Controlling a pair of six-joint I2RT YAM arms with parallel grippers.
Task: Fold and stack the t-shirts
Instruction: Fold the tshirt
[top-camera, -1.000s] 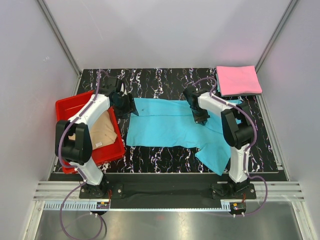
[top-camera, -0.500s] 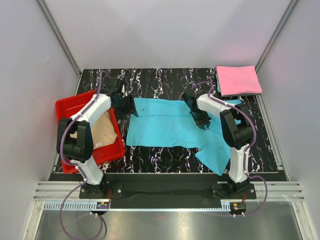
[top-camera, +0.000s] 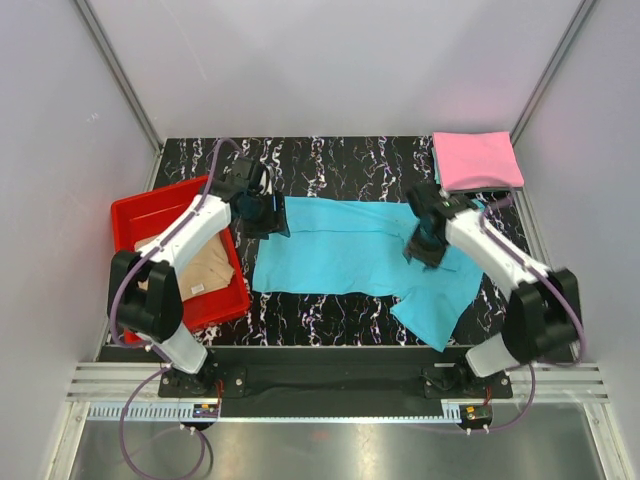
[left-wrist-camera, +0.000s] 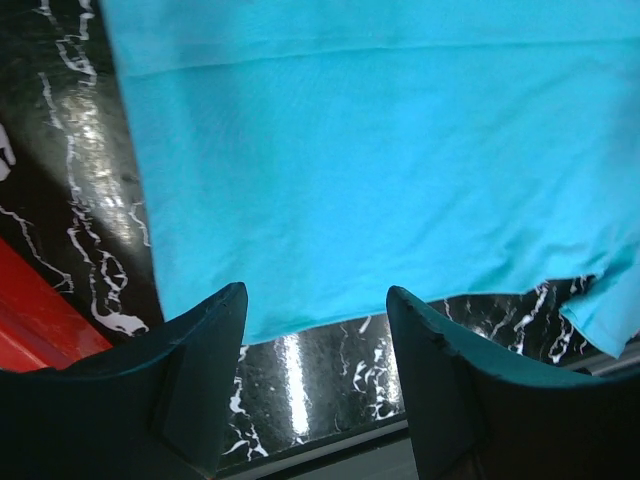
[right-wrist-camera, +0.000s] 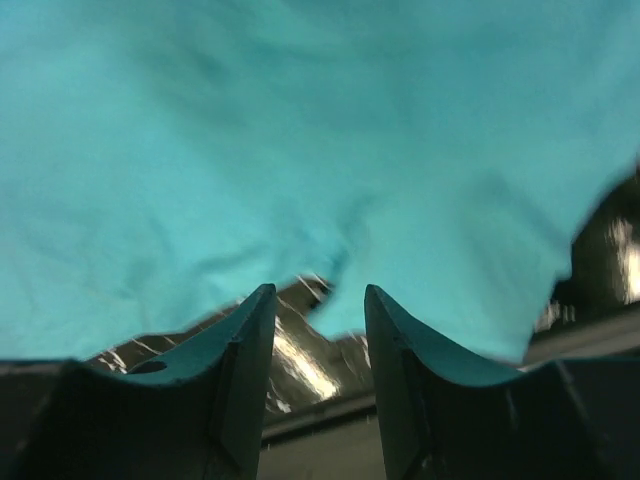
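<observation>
From above, we see the turquoise shirt (top-camera: 340, 250) spread flat across the middle of the dark marbled surface (top-camera: 330, 160), with one sleeve trailing toward the near right edge. We judge it is laid out this way so it can be folded. The pink shirt (top-camera: 477, 160) sits folded in the far right corner, likely the start of the stack. The tan shirt (top-camera: 205, 265) lies crumpled in the red tray (top-camera: 135, 215) at the left, not yet folded. The left gripper (top-camera: 265, 215) hangs over the turquoise shirt's far left corner and the right gripper (top-camera: 425, 245) over its right part near the sleeve, one at each end as a two-handed fold calls for.

In the left wrist view, the left gripper (left-wrist-camera: 315, 295) is released, its jaws wide apart with nothing between them. The turquoise cloth lies flat beneath, and a sliver of the tray shows beside it.

In the right wrist view, the right gripper (right-wrist-camera: 318, 292) also stands parted and grasps nothing. The rumpled shirt edge shows just beyond its fingertips, so we judge a fresh grasp comes next.
</observation>
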